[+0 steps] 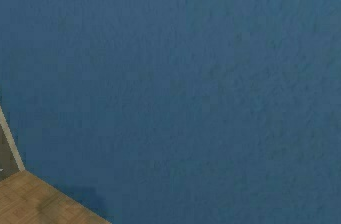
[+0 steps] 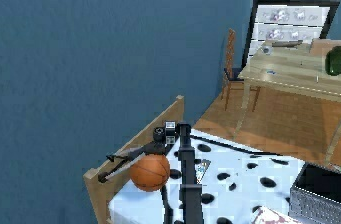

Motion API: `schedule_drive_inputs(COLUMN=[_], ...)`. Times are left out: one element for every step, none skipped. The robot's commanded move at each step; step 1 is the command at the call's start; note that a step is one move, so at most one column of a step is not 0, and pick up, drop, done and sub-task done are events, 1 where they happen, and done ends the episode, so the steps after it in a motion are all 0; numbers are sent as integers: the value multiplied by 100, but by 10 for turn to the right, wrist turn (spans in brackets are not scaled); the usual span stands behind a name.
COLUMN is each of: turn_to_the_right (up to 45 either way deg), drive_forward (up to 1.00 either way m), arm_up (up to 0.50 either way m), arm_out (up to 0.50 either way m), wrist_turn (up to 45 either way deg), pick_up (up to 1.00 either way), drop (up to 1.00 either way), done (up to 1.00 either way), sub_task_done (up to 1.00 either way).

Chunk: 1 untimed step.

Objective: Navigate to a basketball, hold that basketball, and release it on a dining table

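Lower centre: gripper (image 2: pixel 106 168) meets the basketball (image 2: pixel 150 173) at the spotted bed (image 2: pixel 240 172), apparently positioned for pickup. Whether it holds the ball cannot be told. Table (image 2: pixel 288 72) waits upper right.

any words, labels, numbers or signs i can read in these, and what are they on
No text can be read.
White squares on the arm: black marks, not letters.
Basketball: dark seams, no lettering to make out.
Bedcover: black spots, no print.
Blue wall: bare.
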Motion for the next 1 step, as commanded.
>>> schedule_drive_inputs(turn_to_the_right=[0], drive_forward=[0], arm_up=[0], arm_out=[0], wrist_turn=[450], pick_up=[0], drop=[0], done=[0], sub_task_done=[0])
